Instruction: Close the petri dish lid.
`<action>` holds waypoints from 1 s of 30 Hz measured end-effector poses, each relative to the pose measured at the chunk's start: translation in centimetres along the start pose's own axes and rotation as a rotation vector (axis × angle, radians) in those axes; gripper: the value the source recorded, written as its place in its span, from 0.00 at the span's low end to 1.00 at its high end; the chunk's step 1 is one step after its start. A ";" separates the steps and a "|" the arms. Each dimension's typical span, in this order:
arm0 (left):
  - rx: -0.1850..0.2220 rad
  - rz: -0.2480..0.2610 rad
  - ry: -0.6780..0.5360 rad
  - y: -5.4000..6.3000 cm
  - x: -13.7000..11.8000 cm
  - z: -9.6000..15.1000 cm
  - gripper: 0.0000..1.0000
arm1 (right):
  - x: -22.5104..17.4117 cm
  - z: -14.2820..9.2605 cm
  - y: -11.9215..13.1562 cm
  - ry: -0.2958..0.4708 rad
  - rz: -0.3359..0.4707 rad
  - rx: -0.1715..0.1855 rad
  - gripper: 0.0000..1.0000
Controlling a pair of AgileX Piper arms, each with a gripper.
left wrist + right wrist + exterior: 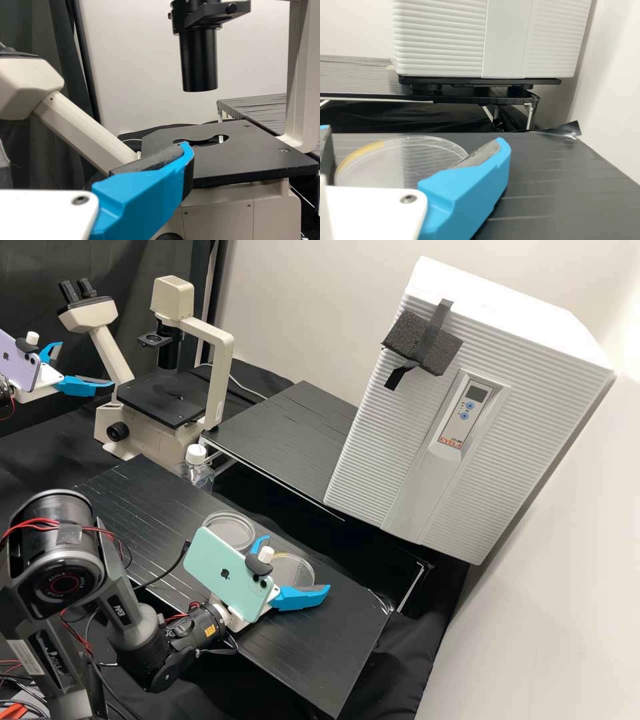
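Observation:
In the high view my right gripper (pixel 298 563) stands open over a clear round dish part (pixel 298 571) on the black board. In the right wrist view that round part (pixel 385 167) lies flat beyond my right gripper (pixel 415 142), with a yellowish tint on its rim. A second clear round part (pixel 229 528) rests on the board, behind the green phone. I cannot tell which is lid and which is base. My left gripper (pixel 87 363) is open and holds nothing, up by the microscope; the left wrist view shows a blue finger (pixel 145 200) in front of the microscope stage.
The microscope (pixel 163 400) stands at the back left, a capped bottle (pixel 195 470) between it and the board. A white incubator (pixel 467 400) is on a raised black shelf at the right. The board's edge (pixel 363 667) is right of my right gripper.

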 end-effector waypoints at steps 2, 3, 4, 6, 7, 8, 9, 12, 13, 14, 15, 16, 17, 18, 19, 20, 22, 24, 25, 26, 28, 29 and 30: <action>0.000 0.000 0.000 0.0 0.0 0.0 1.00 | 0.0 0.0 0.0 0.000 0.000 0.000 0.00; 0.000 0.000 0.000 0.0 0.0 0.0 1.00 | 0.0 0.0 0.0 0.000 0.000 0.000 0.00; 0.000 0.000 0.000 0.0 0.0 0.0 1.00 | 0.0 0.0 0.0 0.000 0.000 0.000 0.00; 0.000 0.000 0.000 0.0 0.0 0.0 1.00 | 0.0 0.0 0.0 0.002 -0.004 -0.003 0.00; 0.000 0.000 0.000 0.0 0.0 0.0 1.00 | 0.0 0.0 0.0 0.002 -0.003 -0.003 0.00; 0.000 0.000 0.000 0.0 0.0 0.0 1.00 | 0.0 0.0 0.0 0.002 -0.003 -0.003 0.00; 0.000 0.000 0.000 0.0 0.0 0.0 1.00 | 0.0 0.0 0.0 0.002 -0.003 -0.003 0.00; 0.000 0.000 0.000 0.0 0.0 0.0 1.00 | 0.0 0.0 0.0 0.004 -0.004 -0.003 0.00; 0.000 0.000 0.000 0.0 0.0 0.0 1.00 | 0.0 0.0 0.0 0.005 -0.005 -0.004 0.00; 0.000 0.000 0.000 0.0 0.0 0.0 1.00 | 0.0 0.0 0.0 0.003 -0.003 -0.002 0.00; 0.000 0.000 0.000 0.0 0.0 0.0 1.00 | 0.0 0.0 0.0 0.005 -0.005 -0.002 0.00; 0.000 0.000 0.000 0.0 0.0 0.0 1.00 | 0.0 0.0 0.0 0.005 -0.005 -0.002 0.00; 0.000 0.000 0.000 0.0 0.0 0.0 1.00 | 0.0 0.0 0.0 0.005 -0.005 -0.001 0.00; 0.000 0.000 0.000 0.0 0.0 0.0 1.00 | 0.0 0.0 0.0 0.005 -0.005 -0.001 0.00; 0.000 0.000 0.000 0.0 0.0 0.0 1.00 | 0.0 0.0 0.0 0.006 -0.007 -0.001 0.00; 0.000 0.000 0.000 0.0 0.0 0.0 1.00 | 0.0 0.0 0.0 0.006 -0.007 0.001 0.00; 0.000 0.000 0.000 0.0 0.0 0.0 1.00 | -0.1 0.0 0.0 0.006 -0.009 0.006 0.00; 0.000 0.000 0.000 0.0 0.0 0.0 1.00 | -0.2 0.1 0.1 0.007 -0.007 0.023 0.00; 0.000 0.000 0.000 0.0 0.0 0.0 1.00 | -0.2 0.1 0.3 0.004 -0.003 0.035 0.00; 0.000 0.000 0.000 0.0 0.0 0.0 1.00 | -0.4 0.1 0.5 0.005 0.001 0.044 0.00; 0.000 0.000 0.000 0.0 0.0 0.0 1.00 | -0.6 0.1 0.9 0.000 0.017 0.073 0.00; 0.000 0.000 0.000 0.0 0.0 0.0 1.00 | -0.8 0.0 1.1 0.000 0.029 0.085 0.00; 0.000 0.000 0.000 0.0 0.0 0.0 1.00 | -0.9 0.0 1.3 0.001 0.036 0.096 0.00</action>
